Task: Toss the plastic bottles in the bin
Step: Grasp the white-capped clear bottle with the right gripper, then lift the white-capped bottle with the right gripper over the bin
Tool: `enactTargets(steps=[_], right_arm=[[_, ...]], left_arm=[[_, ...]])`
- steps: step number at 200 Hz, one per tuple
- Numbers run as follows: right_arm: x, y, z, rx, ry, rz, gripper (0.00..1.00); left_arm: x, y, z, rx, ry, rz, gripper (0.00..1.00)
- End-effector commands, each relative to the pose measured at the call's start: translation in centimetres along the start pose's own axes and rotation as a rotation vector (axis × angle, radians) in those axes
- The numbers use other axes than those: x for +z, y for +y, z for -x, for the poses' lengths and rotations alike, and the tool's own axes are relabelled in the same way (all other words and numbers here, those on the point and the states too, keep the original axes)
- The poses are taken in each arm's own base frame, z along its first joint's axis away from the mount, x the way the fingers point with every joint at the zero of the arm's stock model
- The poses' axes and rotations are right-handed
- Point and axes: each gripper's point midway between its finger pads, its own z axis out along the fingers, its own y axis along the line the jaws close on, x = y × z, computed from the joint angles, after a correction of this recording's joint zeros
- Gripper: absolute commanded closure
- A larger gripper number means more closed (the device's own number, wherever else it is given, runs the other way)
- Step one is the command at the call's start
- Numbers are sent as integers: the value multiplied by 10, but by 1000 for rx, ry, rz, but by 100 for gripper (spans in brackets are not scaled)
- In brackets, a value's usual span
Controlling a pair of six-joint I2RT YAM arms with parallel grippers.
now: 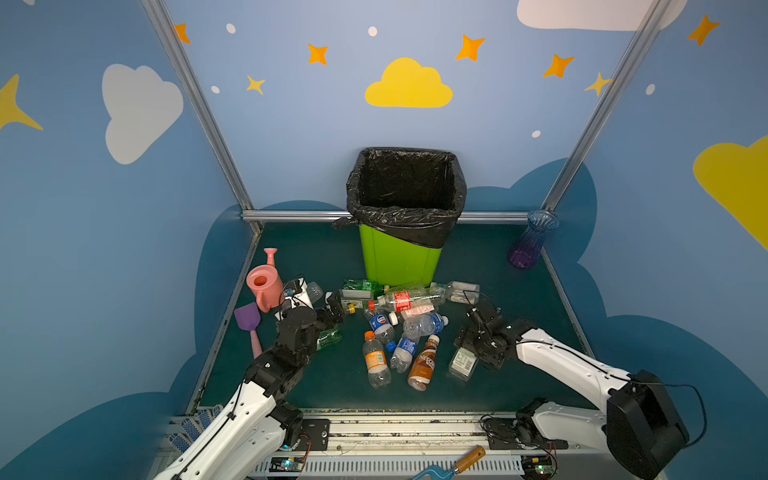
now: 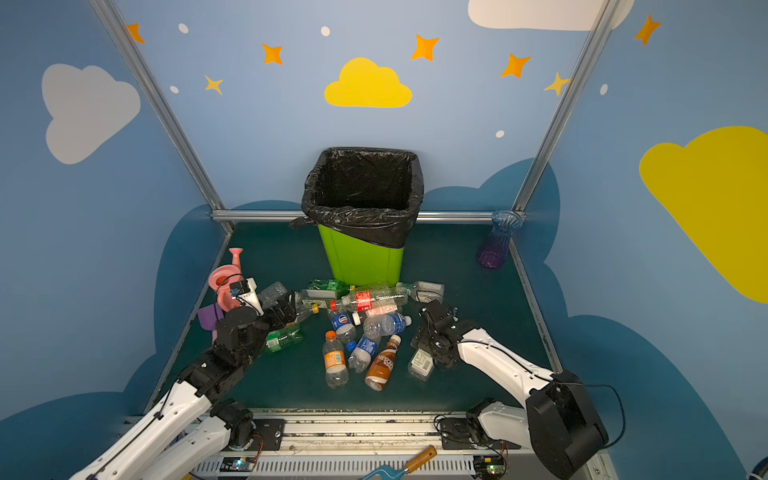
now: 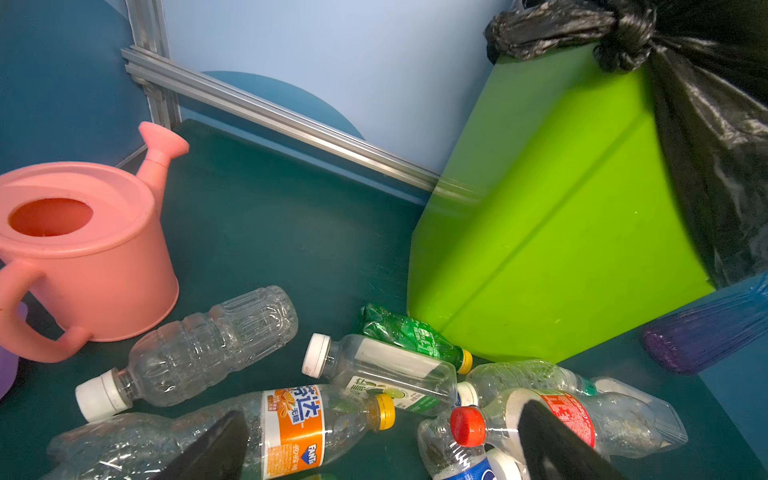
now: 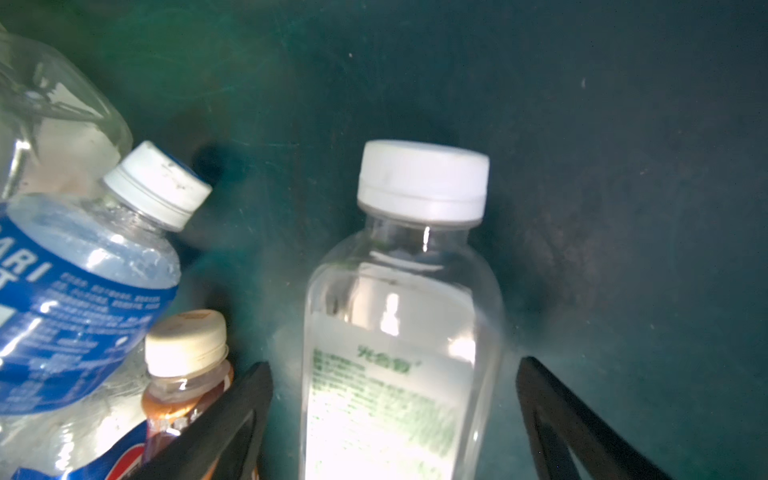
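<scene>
Dark green floor [image 1: 519, 332], blue star walls [image 1: 291, 145]. The bin [image 1: 399, 257] stands at 12 o'clock; the plastic bottles [image 1: 399, 299] lie heaped at its 6 o'clock. The right gripper [image 4: 395, 363] is spread wide around a clear white-capped bottle [image 4: 399, 291], not touching it. The left gripper [image 3: 382, 411] is spread wide over an orange-label bottle [image 3: 293, 432]. A slippery bottle could pop out when squeezed, or knock its neighbours. I count one bin, about fourteen bottles, one pink watering can [image 1: 264, 286], one vase [image 1: 530, 245].
</scene>
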Motion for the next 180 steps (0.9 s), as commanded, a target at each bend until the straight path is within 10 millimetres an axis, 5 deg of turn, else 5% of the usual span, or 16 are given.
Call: enactTargets(steps=[1,66,102,133,157,180], right_arm=[[-8,4,6,-16,-23,-7,8],[20,-1,1,-107,65,-112,11],[27,-2,0,-150,97,-116,24],[17,17,18,-184,78,-36,43],[-37,49,64,-234,-105,80,54],[-142,77,130,-271,-426,207,54]], left_arm=[[0,1,1,-10,-7,-1,0],[-3,8,-2,-2,-7,17,0],[-4,16,-5,-22,-11,36,0],[-3,22,-7,-30,-7,58,0],[-3,27,-8,-33,-3,80,0],[0,31,-10,-31,4,101,0]])
